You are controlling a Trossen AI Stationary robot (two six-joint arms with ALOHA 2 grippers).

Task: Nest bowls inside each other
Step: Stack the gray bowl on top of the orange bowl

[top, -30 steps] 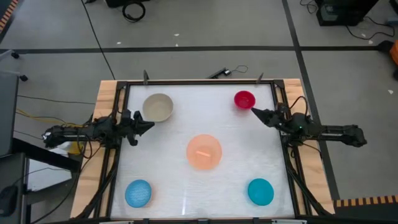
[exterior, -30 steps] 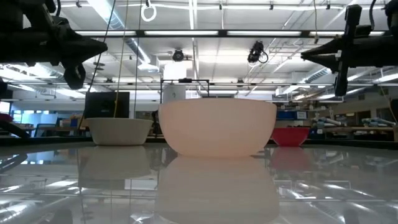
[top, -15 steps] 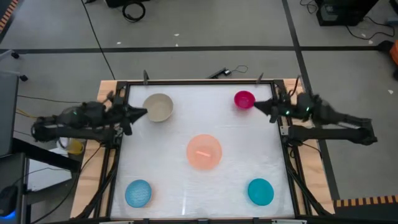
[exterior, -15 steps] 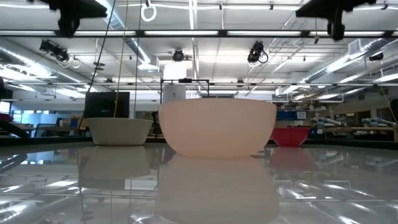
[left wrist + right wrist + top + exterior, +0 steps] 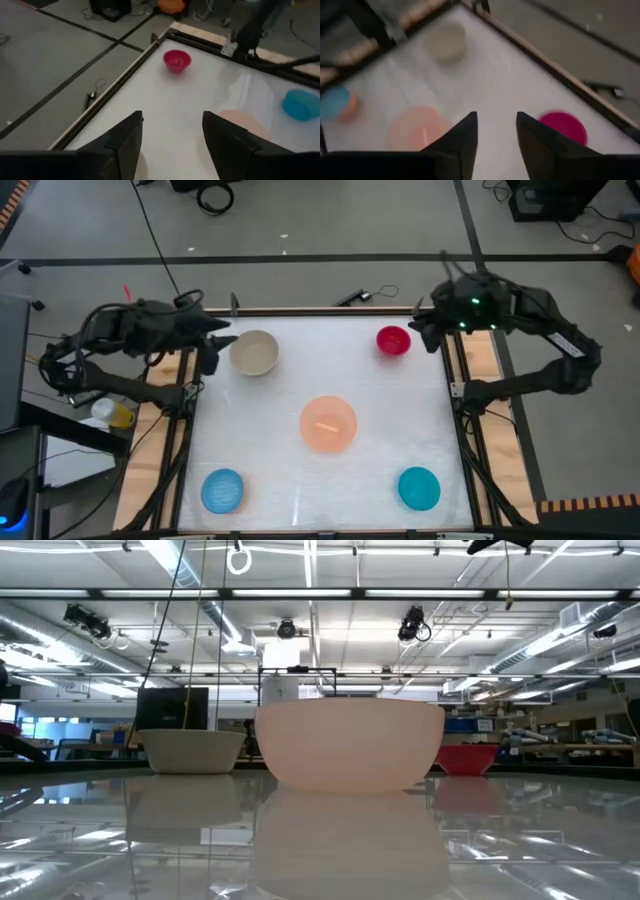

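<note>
At the upper left of the high view, your left gripper (image 5: 222, 343) hovers by the cream bowl (image 5: 254, 352), fingers parted, empty; right gripper (image 5: 418, 332) likewise beside the red bowl (image 5: 393, 340). All 5 bowls sit separate; the low view cuts off both arms.

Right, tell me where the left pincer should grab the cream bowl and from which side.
Probably the rim. The cream bowl sits upright, mouth open, so one finger can go inside and one outside the wall. Come down from above on the edge nearest the left pincer, which is open beside it with nothing between.
</note>
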